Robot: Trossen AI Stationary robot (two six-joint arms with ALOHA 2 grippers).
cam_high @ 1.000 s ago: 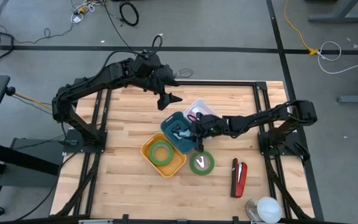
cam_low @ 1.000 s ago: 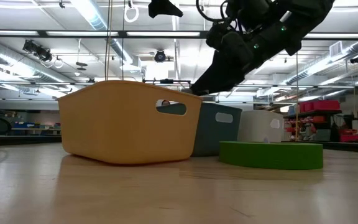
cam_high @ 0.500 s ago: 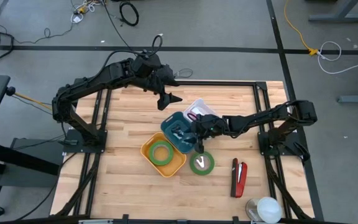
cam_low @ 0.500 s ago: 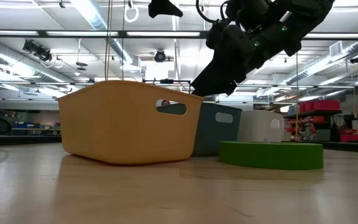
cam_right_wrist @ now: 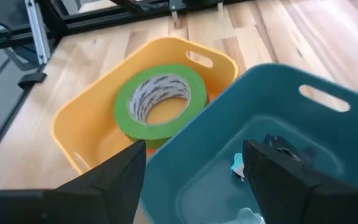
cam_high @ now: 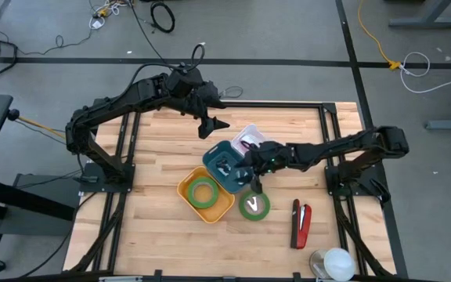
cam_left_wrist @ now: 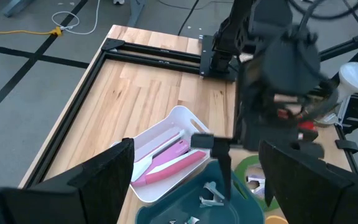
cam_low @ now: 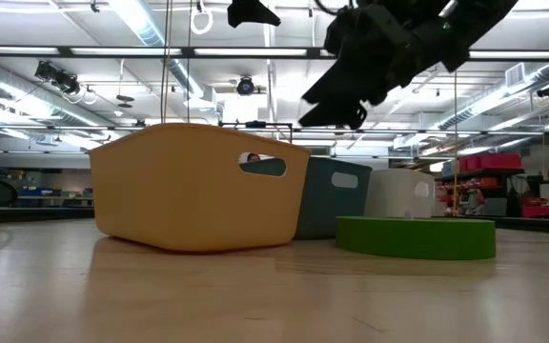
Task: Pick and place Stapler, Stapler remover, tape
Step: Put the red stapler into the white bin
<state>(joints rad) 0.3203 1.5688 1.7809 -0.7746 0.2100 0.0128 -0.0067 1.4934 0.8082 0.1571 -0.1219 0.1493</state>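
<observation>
Green tape, two rolls: one [cam_high: 203,191] in your yellow bin [cam_high: 186,190], beside the right gripper [cam_high: 255,181]; the other [cam_high: 254,205] on bare wood just below it. Red stapler [cam_high: 301,222] lies further out toward the table edge. Staple removers [cam_right_wrist: 277,149] sit in the teal bin [cam_high: 215,156] under the gripper, whose fingers are spread, empty. No readable writing. Left gripper [cam_high: 210,125] waits behind the bins, open, empty.

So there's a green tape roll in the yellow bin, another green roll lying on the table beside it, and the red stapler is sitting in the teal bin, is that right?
Not quite. The red stapler lies on the table, apart from the bins, as the high view shows. The rest holds: one green tape roll sits in the yellow bin, and another green roll lies on the table beside it.
</observation>
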